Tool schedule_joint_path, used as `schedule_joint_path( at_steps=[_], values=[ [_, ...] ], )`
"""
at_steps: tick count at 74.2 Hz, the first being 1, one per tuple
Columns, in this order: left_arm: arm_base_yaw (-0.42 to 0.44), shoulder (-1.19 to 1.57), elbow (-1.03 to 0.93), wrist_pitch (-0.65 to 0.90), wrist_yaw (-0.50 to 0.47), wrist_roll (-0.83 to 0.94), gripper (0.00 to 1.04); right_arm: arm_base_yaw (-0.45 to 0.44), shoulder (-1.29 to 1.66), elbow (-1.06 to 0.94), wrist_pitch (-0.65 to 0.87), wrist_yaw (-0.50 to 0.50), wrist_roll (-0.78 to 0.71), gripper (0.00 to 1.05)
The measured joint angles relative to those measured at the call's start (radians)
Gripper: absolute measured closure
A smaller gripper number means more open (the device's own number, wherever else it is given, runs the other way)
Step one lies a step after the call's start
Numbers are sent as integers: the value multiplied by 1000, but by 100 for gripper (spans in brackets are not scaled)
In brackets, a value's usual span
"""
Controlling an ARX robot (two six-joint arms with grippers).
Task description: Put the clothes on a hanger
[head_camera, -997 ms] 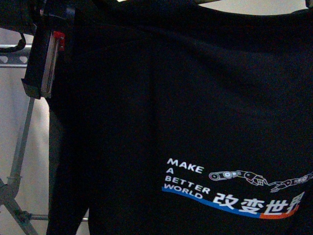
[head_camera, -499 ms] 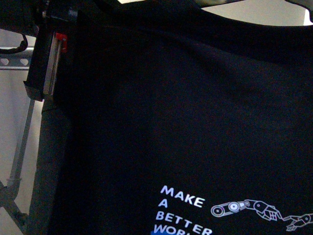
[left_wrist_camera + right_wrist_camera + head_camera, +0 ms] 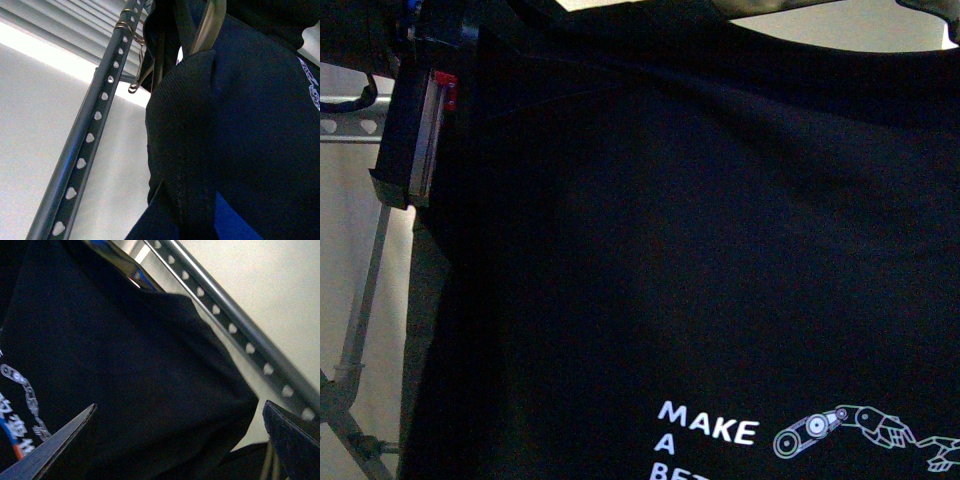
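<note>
The black T-shirt fills the front view, hanging flat, with its white "MAKE A" print and robot-arm graphic at the bottom edge. My left gripper is at the shirt's upper left corner, shut on the fabric. In the left wrist view a thick seam of the T-shirt is pinched in the left gripper. The hanger rail with heart-shaped holes runs just beside it. My right gripper is open, its fingertips spread wide around a fold of the T-shirt, below the rail.
The rack's rail end and a slanted grey leg show left of the shirt. A small wire hook hangs off the rail near the shirt's top. A pale wall lies behind.
In the front view the shirt's print has slid down, so only its top lines still show. The left gripper has stayed at the shirt's upper left corner.
</note>
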State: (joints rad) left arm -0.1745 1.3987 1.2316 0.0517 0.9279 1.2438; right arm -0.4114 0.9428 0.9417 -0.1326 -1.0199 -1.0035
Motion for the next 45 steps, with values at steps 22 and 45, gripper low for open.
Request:
schedule_joint_path(
  at_steps=[22, 45],
  values=[
    [2, 0, 0, 0, -2, 0, 101, 154, 199, 257, -349, 153, -648, 7],
    [2, 0, 0, 0, -2, 0, 101, 247, 326, 392, -298, 246, -658, 7]
  ],
)
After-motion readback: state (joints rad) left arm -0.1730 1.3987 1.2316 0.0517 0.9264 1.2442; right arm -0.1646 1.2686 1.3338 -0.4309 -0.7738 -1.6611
